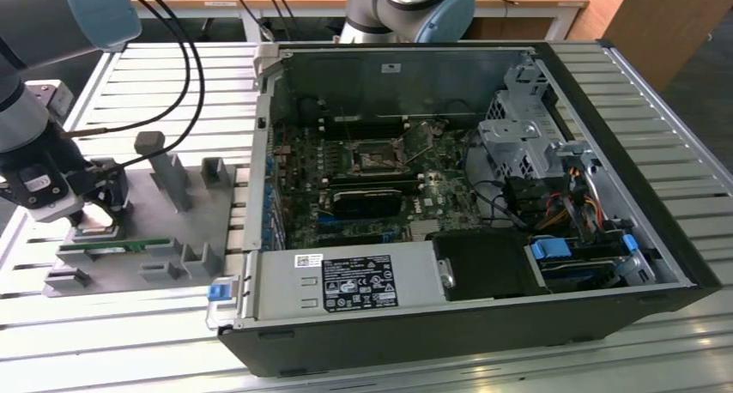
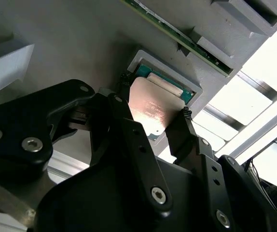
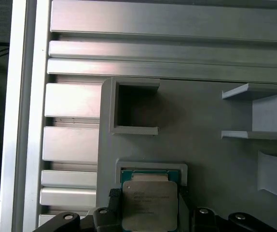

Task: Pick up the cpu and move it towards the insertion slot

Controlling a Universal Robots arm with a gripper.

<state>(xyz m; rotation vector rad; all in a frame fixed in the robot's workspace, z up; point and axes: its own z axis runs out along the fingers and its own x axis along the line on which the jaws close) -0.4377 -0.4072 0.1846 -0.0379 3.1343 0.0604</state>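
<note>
Cpu: one, clamped by end effector at pocket of gray holder; one insertion slot inside open computer case.

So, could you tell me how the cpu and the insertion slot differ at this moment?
The cpu has a shiny silver top; the insertion slot is a dark square in a silvery frame. The cpu sits over the grey fixture at the exterior view's left, outside the computer case, while the insertion slot lies on the green board inside it. The pincer grips the cpu by its edges; the insertion slot is untouched. Both are square.
</note>
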